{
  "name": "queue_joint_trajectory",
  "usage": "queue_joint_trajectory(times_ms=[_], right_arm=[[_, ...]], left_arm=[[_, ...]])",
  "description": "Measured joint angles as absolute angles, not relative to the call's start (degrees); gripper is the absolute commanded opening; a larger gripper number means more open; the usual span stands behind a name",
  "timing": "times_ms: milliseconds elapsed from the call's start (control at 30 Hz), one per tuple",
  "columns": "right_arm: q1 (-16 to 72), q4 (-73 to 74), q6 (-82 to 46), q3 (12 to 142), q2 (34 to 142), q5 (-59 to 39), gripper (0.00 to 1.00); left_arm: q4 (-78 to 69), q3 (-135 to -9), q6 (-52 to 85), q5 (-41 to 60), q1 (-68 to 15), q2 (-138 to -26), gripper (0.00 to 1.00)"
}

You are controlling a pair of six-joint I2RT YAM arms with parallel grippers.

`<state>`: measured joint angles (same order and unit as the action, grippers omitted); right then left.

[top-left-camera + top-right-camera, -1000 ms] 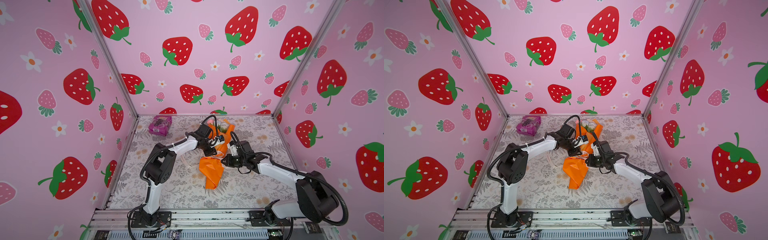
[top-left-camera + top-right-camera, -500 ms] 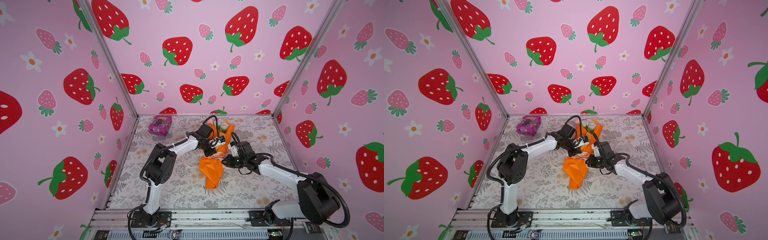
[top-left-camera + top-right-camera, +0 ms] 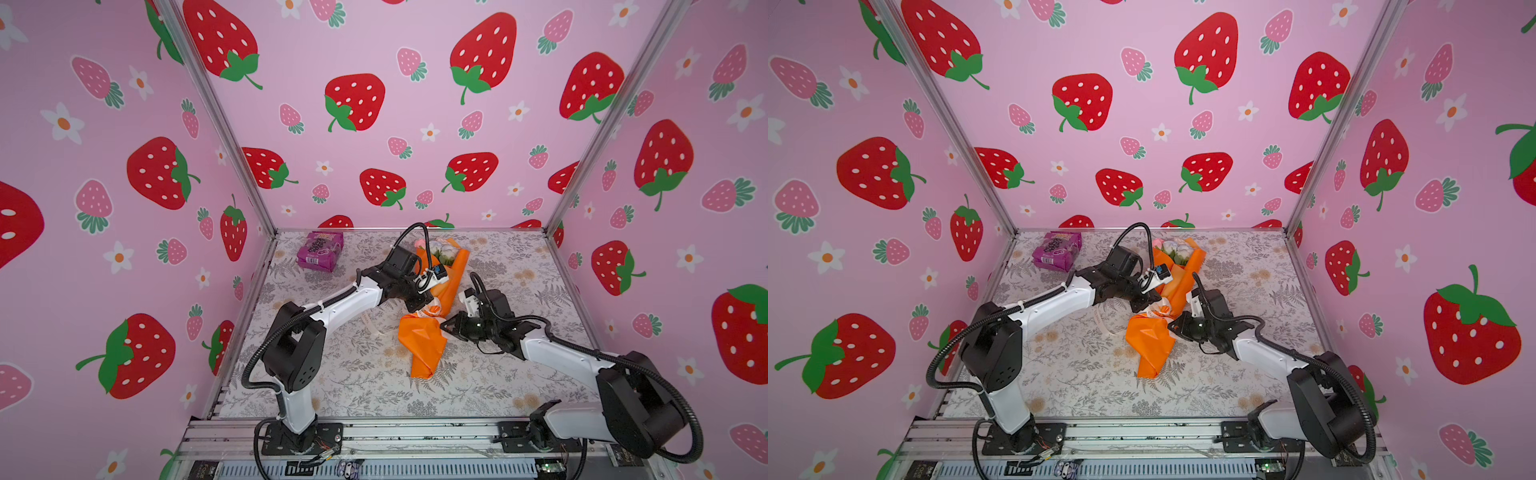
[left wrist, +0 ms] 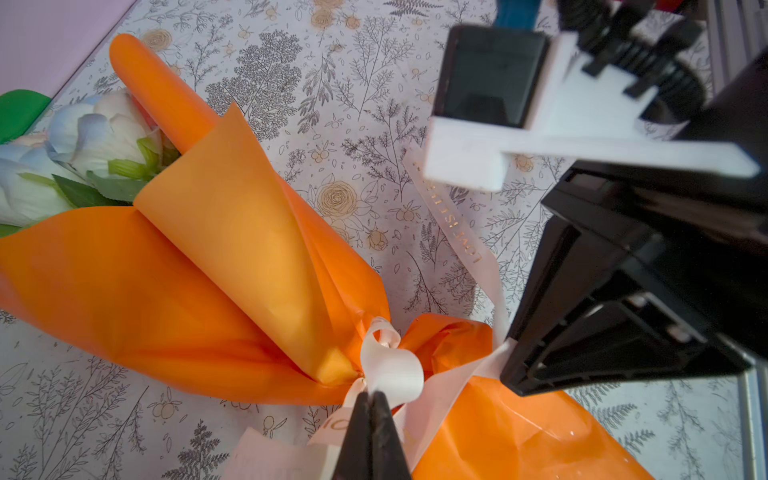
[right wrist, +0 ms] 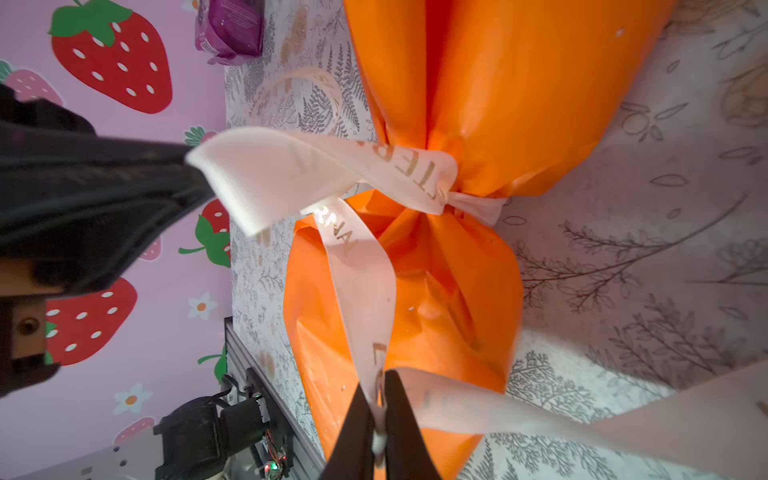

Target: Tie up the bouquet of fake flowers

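Bouquet (image 3: 420, 338) lies flat, right of purple packet (image 3: 319, 251), nearer front. Left gripper (image 4: 371, 400) clenched on cream ribbon (image 5: 361, 270) loop at knot; right gripper (image 5: 376, 415) pinches ribbon tail, farther from packet.

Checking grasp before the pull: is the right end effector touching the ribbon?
Touching. Right wrist view shows the right end effector shut on the cream ribbon, a strand pinched between its jaws.
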<state>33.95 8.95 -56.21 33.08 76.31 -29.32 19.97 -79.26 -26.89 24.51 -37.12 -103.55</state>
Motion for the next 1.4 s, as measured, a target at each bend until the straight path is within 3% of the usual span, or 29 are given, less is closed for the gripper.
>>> queue_joint_trajectory(times_ms=[467,700,867,1033,1167,1400], right_arm=[[34.89,26.15,-67.99,28.88,79.61,-30.06,0.15],[35.09,25.47,-67.07,28.36,80.49,-30.28,0.36],[34.57,19.42,-64.1,26.7,75.22,-29.95,0.5],[31.9,12.56,-60.1,27.92,70.3,-28.93,0.51],[28.12,8.27,-55.9,30.33,69.78,-27.75,0.38],[27.27,5.32,-47.53,41.34,79.22,-32.03,0.34]], left_arm=[[21.21,-75.55,-21.52,28.14,-39.66,-100.82,0.0],[21.28,-73.56,-19.42,29.34,-40.16,-99.77,0.0],[21.21,-71.68,-18.48,29.12,-41.12,-99.77,0.0],[21.02,-69.95,-17.65,28.93,-41.43,-99.77,0.0],[20.6,-68.77,-16.73,28.88,-41.54,-99.72,0.0],[19.03,-67.61,-14.9,28.91,-41.74,-99.7,0.0]])
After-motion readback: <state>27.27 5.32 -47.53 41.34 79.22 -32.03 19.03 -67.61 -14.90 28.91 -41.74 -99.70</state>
